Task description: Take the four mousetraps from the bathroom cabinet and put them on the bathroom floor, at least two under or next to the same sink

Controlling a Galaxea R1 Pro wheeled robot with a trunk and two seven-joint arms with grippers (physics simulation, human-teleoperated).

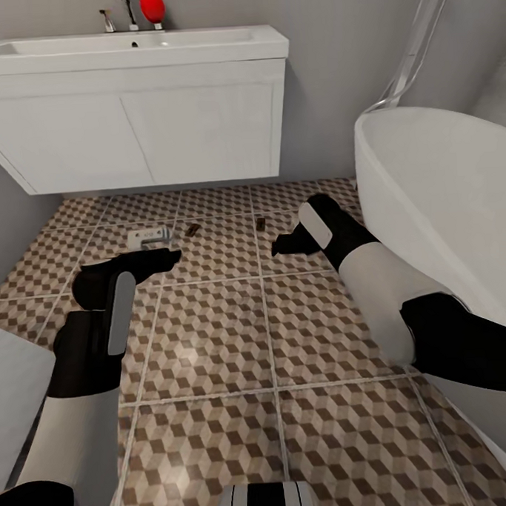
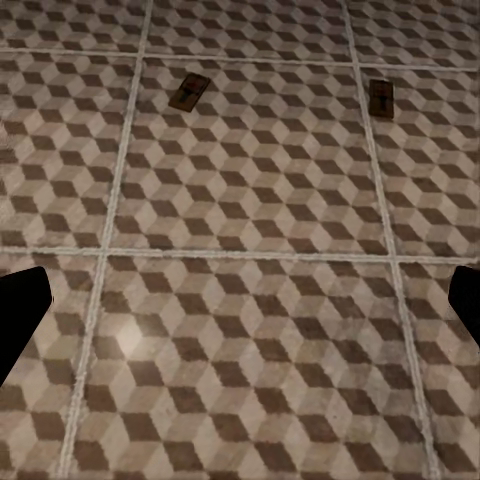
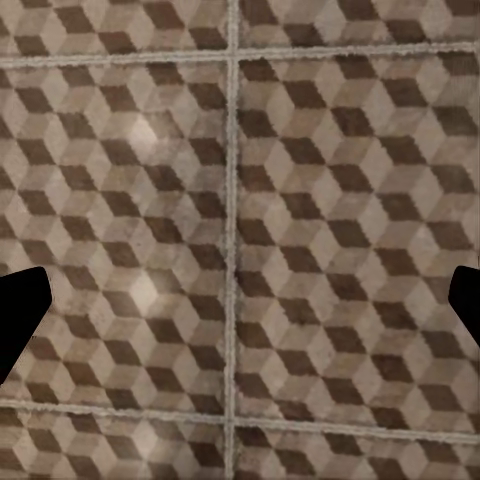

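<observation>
Patterned tiles of the bathroom floor (image 1: 213,337) carry two mousetraps below the white sink unit (image 1: 135,125).
One mousetrap (image 1: 192,229) and another (image 1: 260,224) lie apart; left gripper (image 1: 158,256) and right gripper (image 1: 282,245) hang wide open, empty.

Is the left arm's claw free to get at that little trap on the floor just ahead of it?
Probably yes. The left claw is open and empty, and only bare floor lies between it and the nearer trap. Nothing stands on the tiles in between, though it would likely have to stretch forward to get there.
</observation>
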